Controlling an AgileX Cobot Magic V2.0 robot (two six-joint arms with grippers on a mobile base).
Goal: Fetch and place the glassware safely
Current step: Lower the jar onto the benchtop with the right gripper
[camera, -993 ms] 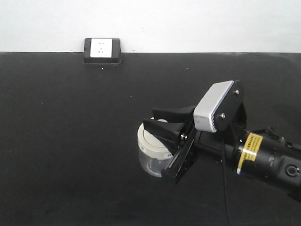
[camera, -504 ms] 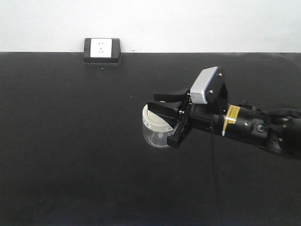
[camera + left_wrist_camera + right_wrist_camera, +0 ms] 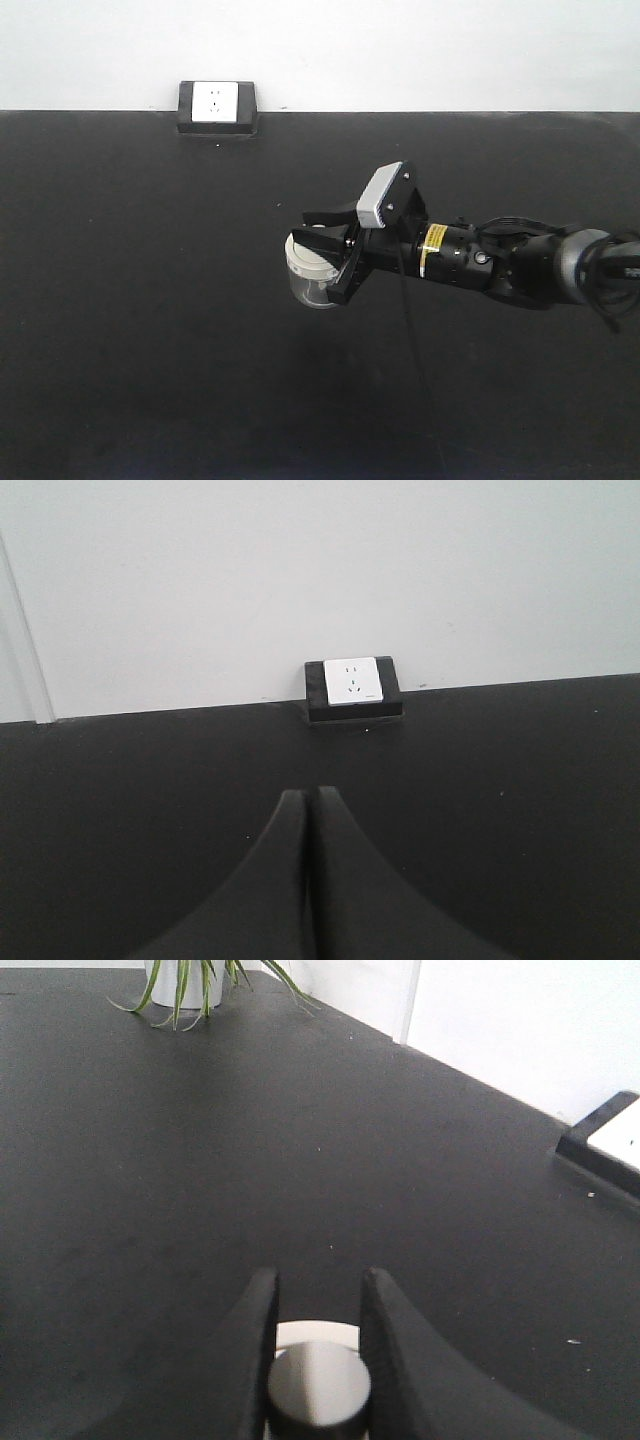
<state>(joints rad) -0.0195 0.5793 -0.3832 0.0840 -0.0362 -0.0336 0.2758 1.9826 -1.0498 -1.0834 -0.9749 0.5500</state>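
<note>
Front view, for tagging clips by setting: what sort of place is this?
Probably an indoor lab or test bench: a wide black tabletop against a plain white wall, a socket box at its back edge, and a potted plant farther off.

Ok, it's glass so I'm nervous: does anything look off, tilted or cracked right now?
No crack or spill shows, and the jar looks roughly upright. One oddity: the right gripper pinches only the knob on its lid, not the glass body; a loose lid might let the glass drop.
</note>
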